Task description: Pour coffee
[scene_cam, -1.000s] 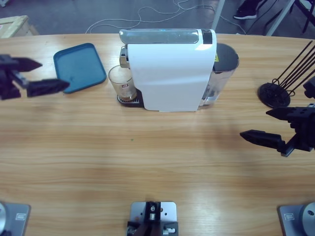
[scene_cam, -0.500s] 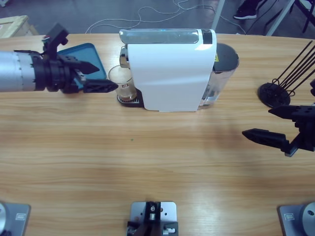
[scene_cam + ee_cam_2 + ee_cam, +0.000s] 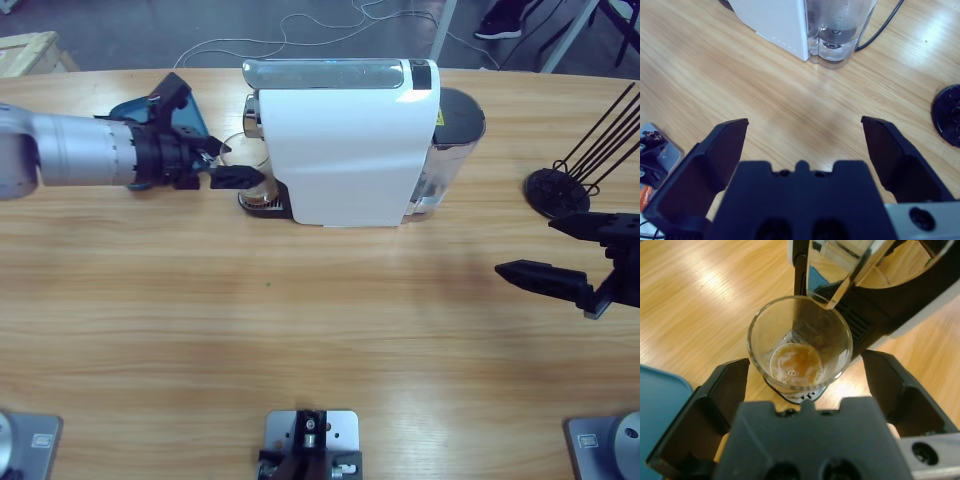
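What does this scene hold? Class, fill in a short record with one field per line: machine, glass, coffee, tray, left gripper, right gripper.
machine: white coffee machine standing on the table
glass: clear glass upright under the spout
coffee: thin brown layer of coffee at the bottom of the glass
tray: blue tray, partly hidden by the left arm
left gripper: left gripper open, one jaw on each side of the glass, not closed on it
right gripper: right gripper open over bare table, holding nothing

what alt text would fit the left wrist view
A small clear glass with a thin layer of coffee sits under a coffee machine's spout, between the open black jaws of the left hand. Wooden table behind.
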You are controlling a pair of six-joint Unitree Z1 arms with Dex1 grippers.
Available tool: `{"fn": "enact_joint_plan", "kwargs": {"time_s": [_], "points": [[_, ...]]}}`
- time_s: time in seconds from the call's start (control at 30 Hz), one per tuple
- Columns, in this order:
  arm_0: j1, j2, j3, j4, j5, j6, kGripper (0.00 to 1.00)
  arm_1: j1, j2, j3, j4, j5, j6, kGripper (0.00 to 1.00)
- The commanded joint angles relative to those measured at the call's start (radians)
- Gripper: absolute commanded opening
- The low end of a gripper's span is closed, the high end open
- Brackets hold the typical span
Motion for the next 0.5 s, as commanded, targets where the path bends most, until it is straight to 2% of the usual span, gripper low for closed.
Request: {"fn": "enact_joint_plan", "kwargs": {"time_s": [0.03, 0.23, 0.3, 0.37, 0.4, 0.43, 0.5], "points": [[0.006, 0.109, 0.019, -0.074, -0.022, -0.005, 0.952, 0.008, -0.014, 0.029, -0.010, 0.016, -0.013, 1.000], [0.006, 0.138, 0.001, -0.096, -0.022, -0.016, 0.925, 0.007, -0.014, 0.029, -0.010, 0.016, -0.013, 1.000], [0.006, 0.139, -0.003, -0.096, -0.026, -0.017, 0.809, 0.008, -0.012, 0.029, -0.011, 0.016, -0.013, 1.000], [0.006, 0.141, -0.003, -0.096, -0.031, -0.017, 0.543, 0.008, -0.012, 0.029, -0.011, 0.016, -0.013, 1.000], [0.006, 0.142, -0.002, -0.096, -0.033, -0.017, 0.444, 0.008, -0.012, 0.029, -0.012, 0.016, -0.013, 1.000], [0.006, 0.141, -0.002, -0.098, -0.034, -0.016, 0.374, 0.007, -0.012, 0.029, -0.012, 0.016, -0.013, 1.000], [0.006, 0.141, -0.002, -0.103, -0.035, -0.017, 0.352, 0.007, -0.012, 0.029, -0.012, 0.016, -0.014, 1.000]]}}
